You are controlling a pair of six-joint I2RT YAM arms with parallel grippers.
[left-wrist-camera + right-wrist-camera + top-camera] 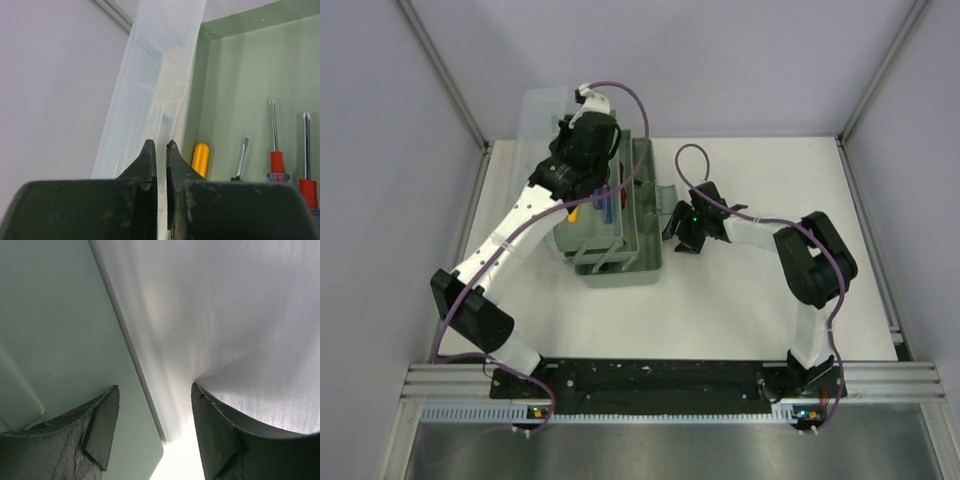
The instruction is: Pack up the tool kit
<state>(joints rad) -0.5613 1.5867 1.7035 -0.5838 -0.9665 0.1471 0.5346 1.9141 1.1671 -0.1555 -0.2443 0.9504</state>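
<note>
Pinches the thin edge of the clear lid (160, 60) with the left gripper (160, 147), jaws drawn almost together and only a sliver of pale plastic between the tips. From above, reaches across the toolbox (630, 255), with the lid standing tilted at the box's far left side, beyond the wrist.

Seen from the left wrist, just right of those fingertips: the grey-green inner wall and floor of the toolbox. Lying on that floor, counted outward from the gripper:
- a yellow handle (200, 159), closest to the tips
- a slim flat-bladed shaft (242, 155) on a dark handle
- a red-handled screwdriver (276, 161) with a blue collar
- a second red-handled screwdriver (307, 187) at the picture's right edge

All shafts pointing away from the gripper.

Holds the right gripper (155, 387) part shut, jaws still well apart. Between them, from the right wrist: a straight edge and rounded corner of the toolbox's green plastic, running in from the left finger's side and stopping short of the other finger, with bare white table (240, 315) showing in the gap. Cannot tell whether the left pad touches the plastic. From above, sits just beside the toolbox's right side, close under a grey-green part jutting from that side, well apart from the left gripper.
</note>
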